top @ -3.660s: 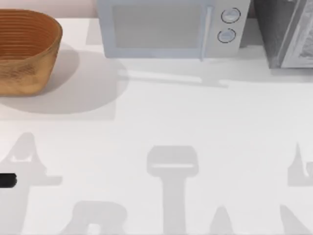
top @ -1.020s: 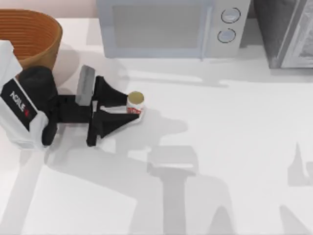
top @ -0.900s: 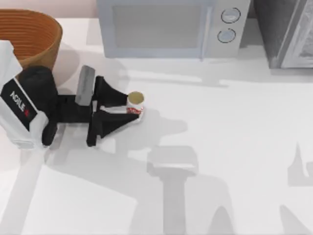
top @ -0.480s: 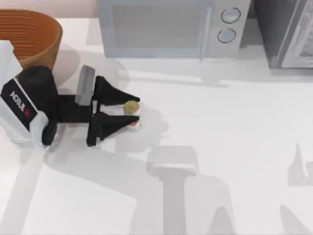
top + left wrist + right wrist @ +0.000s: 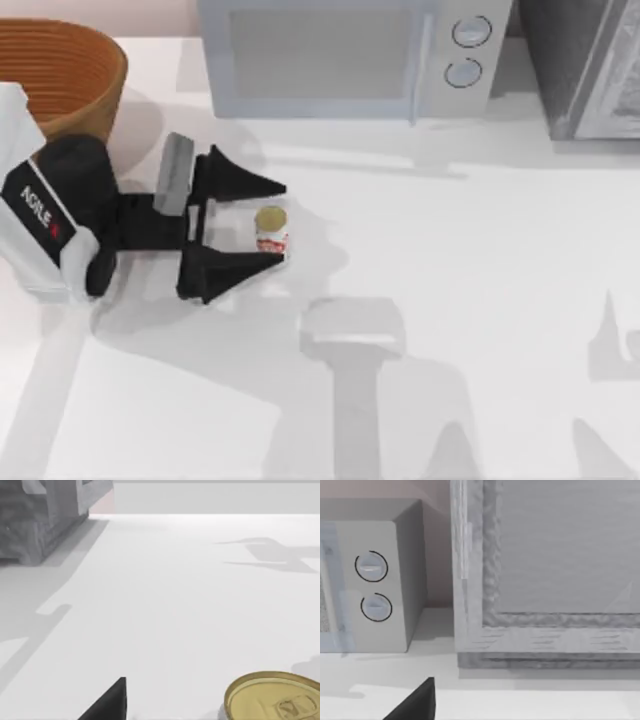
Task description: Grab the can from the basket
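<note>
The left gripper (image 5: 268,222) is spread wide, its two black fingers (image 5: 245,184) splayed to either side of the can (image 5: 271,229) with a gap on both sides, so nothing is pinched. The can stands upright on the white table (image 5: 450,300) between those fingertips, its gold top up and its red label towards the near edge. In the left wrist view the gold lid (image 5: 275,697) sits close below the camera, beside one dark fingertip (image 5: 107,702). Behind the can, towards the table's left, the black wrist and white AgileX arm (image 5: 40,225) reach back to the wicker basket (image 5: 70,65), which stands well apart from the can at the far left corner. A grey microwave (image 5: 340,55) stands beyond the can at the back edge. The right wrist view shows one dark fingertip (image 5: 415,702) before the microwave's dials (image 5: 372,587) and a grey cabinet (image 5: 550,570); whether the right gripper is spread cannot be told.
</note>
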